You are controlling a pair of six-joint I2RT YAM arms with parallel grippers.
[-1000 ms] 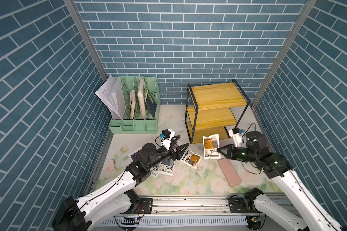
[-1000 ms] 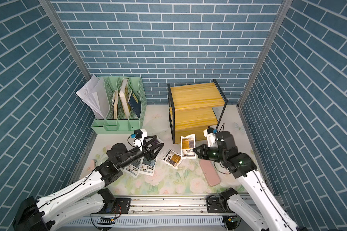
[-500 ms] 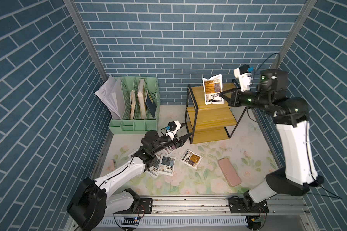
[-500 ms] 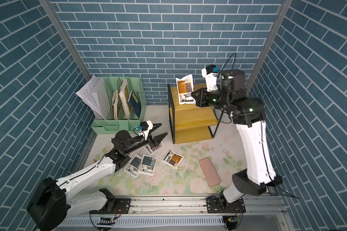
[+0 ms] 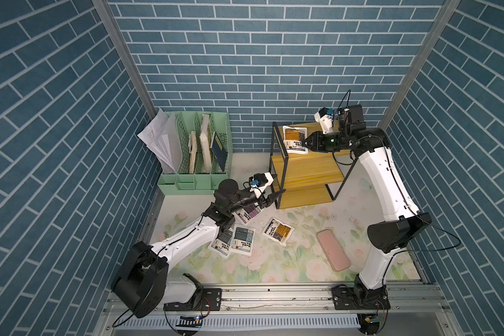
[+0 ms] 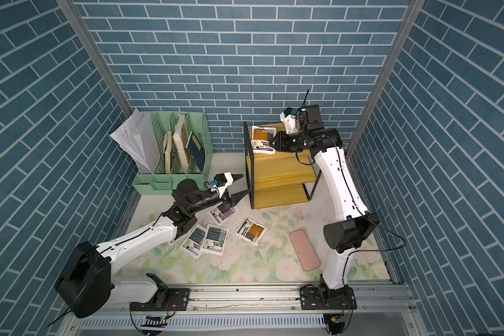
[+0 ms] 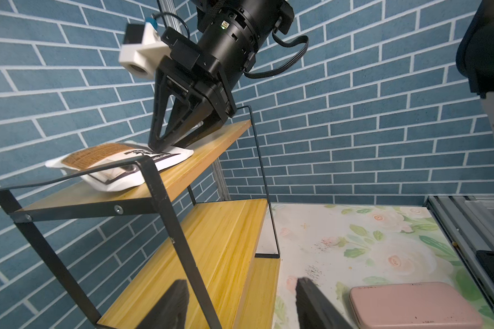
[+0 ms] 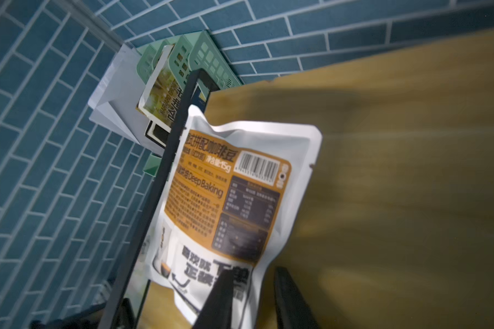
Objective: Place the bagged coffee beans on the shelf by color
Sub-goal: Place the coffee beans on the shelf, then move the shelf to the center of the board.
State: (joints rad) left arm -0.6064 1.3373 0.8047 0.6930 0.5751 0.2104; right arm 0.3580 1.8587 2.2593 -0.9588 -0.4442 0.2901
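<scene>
Orange-brown coffee pouch (image 5: 295,139), white edges, lying on shelf (image 5: 312,171) top

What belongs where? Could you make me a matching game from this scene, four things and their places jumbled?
Things:
1 orange pouch at the right pincer
2 pink case
3 purple pouch
4 mint organizer

Places:
A flowered mat, near the right arm's base
B shelf's top board
C by the back wall
D flowered mat, partly under the left arm

Pairs: 1-B, 2-A, 3-D, 4-C
</scene>
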